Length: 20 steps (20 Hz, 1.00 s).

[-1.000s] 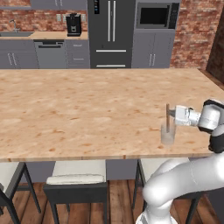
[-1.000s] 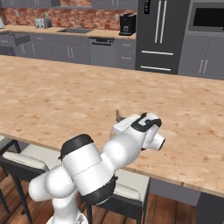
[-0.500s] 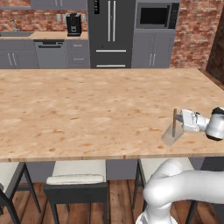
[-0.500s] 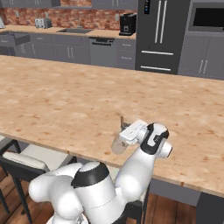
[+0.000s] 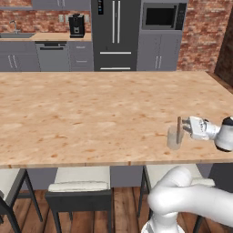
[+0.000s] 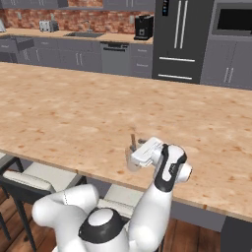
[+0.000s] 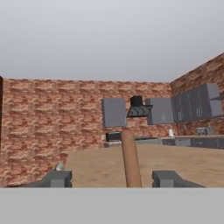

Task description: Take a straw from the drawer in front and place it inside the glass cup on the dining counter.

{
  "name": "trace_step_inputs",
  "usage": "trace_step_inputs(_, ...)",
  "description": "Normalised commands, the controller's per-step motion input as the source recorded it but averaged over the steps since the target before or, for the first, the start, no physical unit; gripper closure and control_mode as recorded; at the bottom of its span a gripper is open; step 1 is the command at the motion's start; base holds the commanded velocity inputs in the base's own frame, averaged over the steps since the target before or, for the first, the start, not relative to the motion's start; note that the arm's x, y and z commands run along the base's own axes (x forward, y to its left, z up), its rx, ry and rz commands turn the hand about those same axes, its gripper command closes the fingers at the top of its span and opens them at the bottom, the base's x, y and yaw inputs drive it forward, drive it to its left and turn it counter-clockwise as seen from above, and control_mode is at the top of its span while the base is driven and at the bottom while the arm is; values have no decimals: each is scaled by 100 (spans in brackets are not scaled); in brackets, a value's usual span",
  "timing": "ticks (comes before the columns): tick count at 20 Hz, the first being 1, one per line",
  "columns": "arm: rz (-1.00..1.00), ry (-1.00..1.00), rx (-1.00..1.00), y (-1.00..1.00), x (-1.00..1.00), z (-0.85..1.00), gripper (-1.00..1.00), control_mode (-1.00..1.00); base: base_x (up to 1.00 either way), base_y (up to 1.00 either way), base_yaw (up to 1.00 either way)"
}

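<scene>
On the near edge of the counter (image 5: 91, 118), toward its right end, the glass cup (image 5: 174, 138) stands with the straw (image 5: 179, 129) upright in it, poking out above the rim. The gripper (image 5: 187, 127) sits level just right of the cup, its jaws spread to either side of the straw and not pinching it. Far beyond the counter, the fridge (image 5: 116, 34) and coffee machine (image 5: 76, 25) stand against the brick wall (image 5: 200, 32).

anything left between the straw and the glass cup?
Nothing visible. The straw already stands in the glass cup on the dining counter, its top poking above the rim. The end effector sits beside it, and in the hand view its fingertips stand apart either side of the straw.
</scene>
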Motion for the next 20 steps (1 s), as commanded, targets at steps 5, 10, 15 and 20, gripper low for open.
trace_step_inputs(5, 0, -1, 0, 32, 0, 3, -100, -100, 0, 0, 0)
trace_step_inputs(10, -3, -3, 0, 10, -2, 47, -100, -100, 0, 0, 0)
trace_step_inputs(15, -13, -3, -6, -24, -15, 99, -100, -100, 0, 0, 0)
trace_step_inputs(20, -16, -11, -29, -15, -59, 99, -100, -100, 0, 0, 0)
